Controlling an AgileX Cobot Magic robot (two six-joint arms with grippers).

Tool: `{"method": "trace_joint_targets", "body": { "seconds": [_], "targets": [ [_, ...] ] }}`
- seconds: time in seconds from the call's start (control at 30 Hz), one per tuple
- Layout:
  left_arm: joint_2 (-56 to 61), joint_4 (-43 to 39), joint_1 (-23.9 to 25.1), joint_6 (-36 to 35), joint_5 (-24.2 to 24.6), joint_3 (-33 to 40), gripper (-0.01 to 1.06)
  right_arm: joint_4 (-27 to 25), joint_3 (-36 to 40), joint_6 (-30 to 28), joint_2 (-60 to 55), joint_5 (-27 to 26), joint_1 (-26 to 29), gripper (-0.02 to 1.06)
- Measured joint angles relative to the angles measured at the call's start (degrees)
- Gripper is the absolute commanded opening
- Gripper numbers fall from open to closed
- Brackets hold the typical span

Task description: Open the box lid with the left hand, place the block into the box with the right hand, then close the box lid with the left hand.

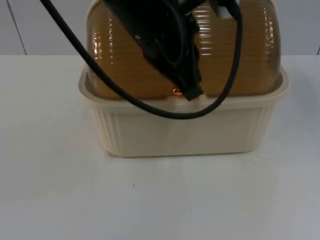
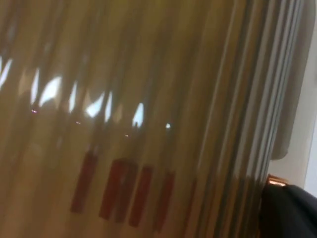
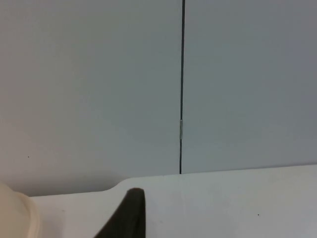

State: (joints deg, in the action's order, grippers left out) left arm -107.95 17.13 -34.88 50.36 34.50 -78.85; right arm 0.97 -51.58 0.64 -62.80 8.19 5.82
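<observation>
White table (image 1: pixel 50 190), bare at its left side. Box (image 1: pixel 185 132), centre-rear of the table: a cream plastic tub with ribbed corners and a flared rim, standing upright and square to the camera. Lid (image 1: pixel 125 60), seated on the box's rim and closed: a translucent amber dome with fine horizontal ribbing, glossy, catching reflections. Judged light, thin-walled and somewhat flexible; the smooth curved dome would likely slip between fingertips, so the better hold is probably at the lid's lower front edge, where it meets the rim, lifting upward so that it swings back. Left gripper (image 1: pixel 192 92), black, hanging over the front of the dome with its tip at the lid's lower front edge near the middle; whether its fingers are spread or closed cannot be told. The left wrist view looks close onto the ribbed amber lid (image 2: pixel 148 99), with dim red shapes behind the plastic, too vague to name. Right gripper (image 3: pixel 130 218), waiting high over the table and facing the grey partition wall (image 3: pixel 99 84); one dark fingertip is visible, finger state undeterminable. Block: location not established.
</observation>
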Motion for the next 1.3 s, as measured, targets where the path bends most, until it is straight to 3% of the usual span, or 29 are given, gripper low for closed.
{"method": "trace_joint_targets", "body": {
  "seconds": [0.4, 0.6, 0.67, 0.87, 0.97, 1.1, 1.23, 1.3],
  "targets": [
    [11.43, -0.68, -0.85, -0.48, -0.26, 0.00, 0.00, 0.00, 0.00, 0.00, 0.00, 0.00, 0.00, 1.02],
    [17.72, -4.72, -0.85, -1.86, -5.87, 0.00, 0.00, 0.00, 0.00, -0.26, 0.00, -0.10, 0.00, 1.02],
    [19.63, -10.42, -0.85, -6.99, -10.46, 0.00, 0.00, 0.00, 0.00, -0.26, 0.00, -0.10, 0.00, 1.02],
    [21.73, -15.68, 1.94, -17.12, -17.49, 0.00, 0.00, 0.00, 0.00, -0.26, 0.00, -0.10, 0.00, 1.02],
    [23.72, -15.85, 8.26, -25.73, -21.45, 0.00, 0.00, 0.00, 0.00, -0.03, 0.00, -0.10, 0.00, 1.02],
    [25.59, -15.89, 16.26, -36.63, -22.66, 0.00, 0.00, -0.11, 0.00, -0.03, 0.00, -0.10, 0.00, 1.02],
    [26.47, -15.99, 27.76, -46.94, -19.51, 0.00, 0.00, -0.11, 0.00, 0.19, 0.00, -0.10, 0.00, 1.02],
    [26.57, -15.99, 29.99, -47.93, -17.88, 0.00, 0.00, -0.11, 0.00, 0.19, 0.00, -0.10, 0.00, 1.02]
  ]
}}
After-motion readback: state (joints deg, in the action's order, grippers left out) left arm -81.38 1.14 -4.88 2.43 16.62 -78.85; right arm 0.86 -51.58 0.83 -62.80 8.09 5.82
